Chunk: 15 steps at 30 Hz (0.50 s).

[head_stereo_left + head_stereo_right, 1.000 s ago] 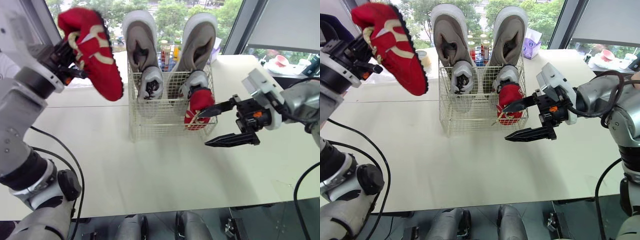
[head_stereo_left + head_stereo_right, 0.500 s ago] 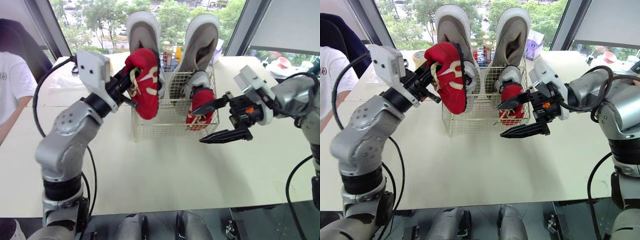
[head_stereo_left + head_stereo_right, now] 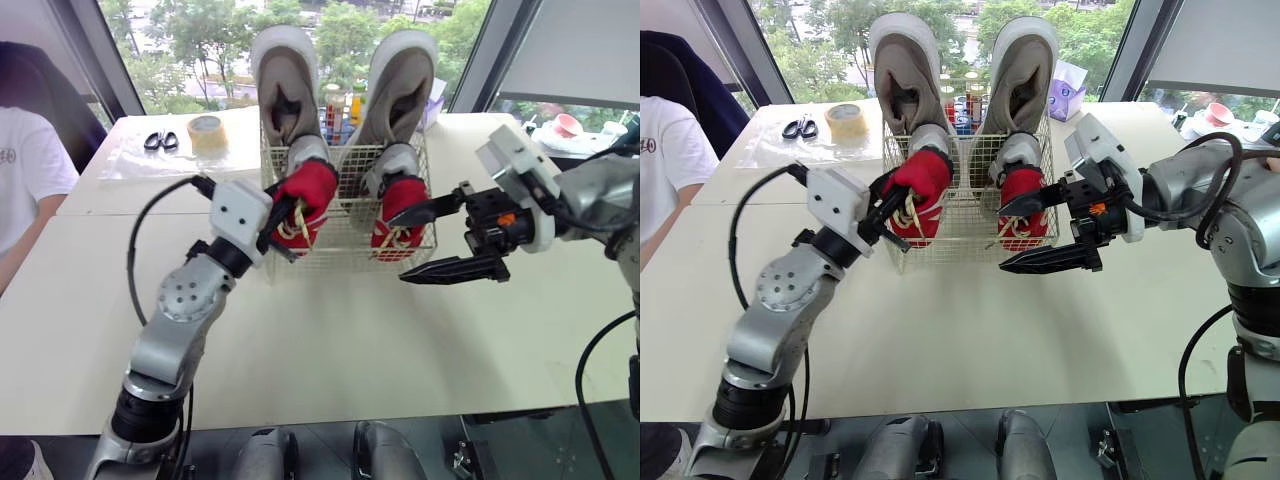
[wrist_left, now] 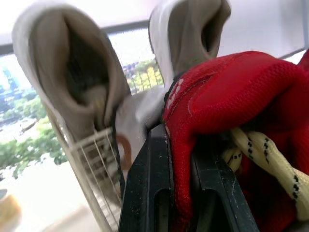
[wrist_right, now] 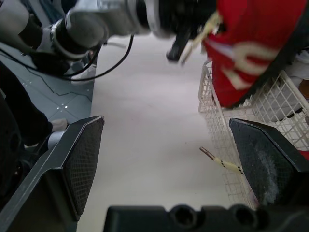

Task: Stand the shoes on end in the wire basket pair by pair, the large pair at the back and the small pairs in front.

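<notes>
The wire basket (image 3: 345,248) stands mid-table. Two large grey shoes (image 3: 285,85) stand on end at its back, two small grey shoes (image 3: 393,160) before them. One red shoe (image 3: 402,205) stands at the front right. My left gripper (image 3: 275,215) is shut on the second red shoe (image 3: 308,190), holding it at the basket's front left, seemingly inside the rim, laces hanging. In the left wrist view the black fingers (image 4: 154,183) pinch the red fabric (image 4: 241,111). My right gripper (image 3: 396,252) hangs open just right of the basket's front, holding nothing.
A tape roll (image 3: 207,130) and scissors (image 3: 160,141) lie at the table's back left. A person in a white shirt (image 3: 30,170) sits at the left edge. A tissue pack (image 3: 1065,75) is behind the basket. Bare table (image 3: 330,340) lies in front.
My left arm has swung down and right, bringing the red shoe from high at the left to the basket's front left. The right gripper stayed open, almost in place.
</notes>
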{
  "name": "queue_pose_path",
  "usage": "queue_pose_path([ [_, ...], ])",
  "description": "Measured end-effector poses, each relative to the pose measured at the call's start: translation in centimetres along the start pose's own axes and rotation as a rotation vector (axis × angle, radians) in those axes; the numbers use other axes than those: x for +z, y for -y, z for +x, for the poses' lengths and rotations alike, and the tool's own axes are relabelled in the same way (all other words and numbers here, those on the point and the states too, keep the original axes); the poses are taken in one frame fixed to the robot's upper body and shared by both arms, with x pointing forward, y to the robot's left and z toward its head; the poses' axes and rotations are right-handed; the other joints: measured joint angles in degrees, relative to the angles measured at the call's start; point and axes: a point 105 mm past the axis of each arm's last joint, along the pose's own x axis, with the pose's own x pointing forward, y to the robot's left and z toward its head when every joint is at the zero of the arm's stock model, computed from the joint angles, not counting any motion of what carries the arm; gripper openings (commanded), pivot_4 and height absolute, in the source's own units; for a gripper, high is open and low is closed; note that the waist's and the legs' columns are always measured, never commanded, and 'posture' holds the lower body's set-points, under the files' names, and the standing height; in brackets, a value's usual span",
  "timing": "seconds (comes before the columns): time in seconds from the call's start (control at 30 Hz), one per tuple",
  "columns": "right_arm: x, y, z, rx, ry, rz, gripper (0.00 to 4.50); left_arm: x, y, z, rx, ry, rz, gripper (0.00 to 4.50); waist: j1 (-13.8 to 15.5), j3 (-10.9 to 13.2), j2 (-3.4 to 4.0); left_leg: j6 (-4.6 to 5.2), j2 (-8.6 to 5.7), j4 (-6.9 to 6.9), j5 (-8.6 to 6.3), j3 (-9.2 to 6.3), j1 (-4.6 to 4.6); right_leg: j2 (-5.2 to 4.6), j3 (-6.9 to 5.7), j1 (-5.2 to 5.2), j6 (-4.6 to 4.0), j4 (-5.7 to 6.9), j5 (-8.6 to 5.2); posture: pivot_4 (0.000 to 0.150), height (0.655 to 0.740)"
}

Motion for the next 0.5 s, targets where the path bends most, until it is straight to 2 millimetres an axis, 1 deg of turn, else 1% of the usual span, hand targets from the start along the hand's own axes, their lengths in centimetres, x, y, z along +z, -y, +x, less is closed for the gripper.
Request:
queue_pose_path([
  [0.1,0.0,0.0,0.0,-0.002,0.000,0.001,4.50,-0.8,-0.1,-0.3,0.031,-0.023,-0.047,0.06,0.0,0.0,0.00,0.03,0.01,0.00,-0.02,-0.01,-0.01,-0.04,0.00,0.00,0.00,-0.01,0.00,0.150,0.7400],
  [0.13,0.0,0.1,0.0,-0.003,0.000,0.001,4.50,-0.9,-0.3,-0.5,0.056,-0.031,-0.091,0.06,0.0,0.0,0.00,0.05,0.01,0.00,-0.03,0.00,-0.01,-0.04,0.00,0.00,0.00,-0.01,0.00,0.150,0.7400],
  [0.2,0.0,0.1,0.0,-0.003,0.001,0.001,4.50,-0.9,-0.4,-0.5,0.072,-0.040,-0.132,0.06,0.0,0.0,0.00,0.05,0.01,0.00,-0.03,0.00,-0.01,-0.03,0.00,0.00,0.00,-0.01,0.00,0.150,0.7400],
  [0.27,0.0,0.1,0.0,-0.004,0.001,0.000,4.50,-0.8,-0.4,-0.6,0.077,-0.051,-0.164,0.83,-0.1,0.0,0.00,0.05,0.03,0.00,-0.03,0.00,-0.01,0.05,0.00,-0.01,0.00,-0.01,0.00,0.150,0.7400],
  [0.33,0.0,0.1,0.0,-0.004,0.002,-0.001,4.50,-1.0,-0.6,-1.1,0.079,-0.077,-0.202,1.48,-0.2,0.0,0.00,0.05,0.05,0.00,-0.03,-0.01,-0.01,0.08,0.00,-0.02,0.00,0.01,0.00,0.150,0.7400],
  [0.37,0.0,0.1,0.0,-0.005,0.003,0.000,4.50,-1.2,-0.7,-1.3,0.080,-0.091,-0.216,2.10,-0.1,0.0,0.00,0.05,0.05,0.00,-0.02,-0.01,-0.01,0.09,0.00,-0.02,0.00,0.02,0.00,0.150,0.7400],
  [0.4,0.0,0.1,0.0,-0.003,0.003,-0.001,4.50,-1.3,-0.8,-1.4,0.078,-0.105,-0.220,2.62,0.0,0.0,0.00,0.05,0.05,0.00,-0.02,-0.01,-0.01,0.10,-0.01,-0.02,0.00,0.02,0.00,0.150,0.7400],
  [0.47,0.0,0.1,-0.1,0.000,0.005,-0.011,4.50,-1.4,-1.4,-1.9,0.074,-0.144,-0.211,3.57,0.0,0.0,0.00,0.05,0.05,0.00,-0.02,-0.01,-0.01,0.11,0.00,-0.02,0.00,0.02,0.00,0.150,0.7400],
  [0.5,0.0,0.1,-0.1,0.000,0.005,-0.015,4.50,-1.5,-1.6,-2.3,0.063,-0.172,-0.240,3.57,0.0,0.0,0.00,0.05,0.05,0.00,-0.02,-0.01,-0.01,0.11,0.00,-0.01,0.00,0.02,0.00,0.150,0.7400],
])
